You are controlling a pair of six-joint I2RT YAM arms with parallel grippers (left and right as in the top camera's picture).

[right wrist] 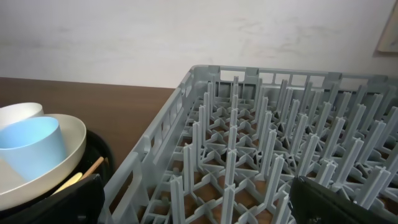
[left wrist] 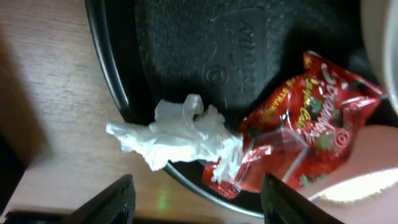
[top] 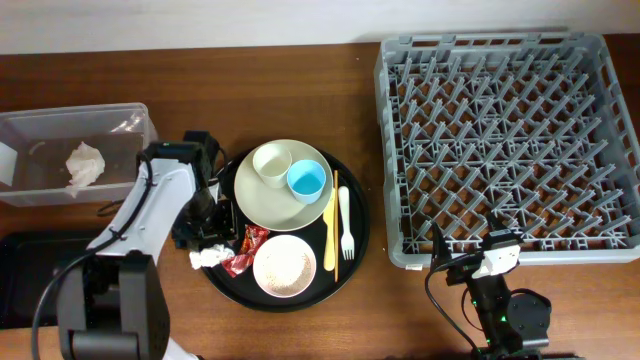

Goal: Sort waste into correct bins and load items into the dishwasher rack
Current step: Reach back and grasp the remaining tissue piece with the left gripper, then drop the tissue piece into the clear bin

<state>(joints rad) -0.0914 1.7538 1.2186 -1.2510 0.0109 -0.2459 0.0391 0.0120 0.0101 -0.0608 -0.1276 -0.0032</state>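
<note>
A crumpled white tissue [top: 208,257] lies across the rim of the round black tray [top: 357,245], next to a red snack wrapper [top: 245,250]. My left gripper [top: 205,238] hovers open just above them. The left wrist view shows the tissue [left wrist: 174,134] and the wrapper [left wrist: 305,134] ahead of the open left gripper [left wrist: 199,208]. The tray holds a cream plate [top: 285,200] bearing a cream cup [top: 271,163] and a blue cup [top: 306,180], a pinkish bowl [top: 284,266], a white fork [top: 346,222] and a yellow utensil [top: 330,225]. My right gripper [top: 470,255] is open and empty at the front edge of the grey rack [top: 505,140].
A clear tub [top: 130,120] at the far left holds another tissue [top: 85,165]. A shallow black tray [top: 25,270] lies in front of it. The right wrist view shows the rack's pegs [right wrist: 261,143], the blue cup [right wrist: 31,146] and the plate [right wrist: 71,140].
</note>
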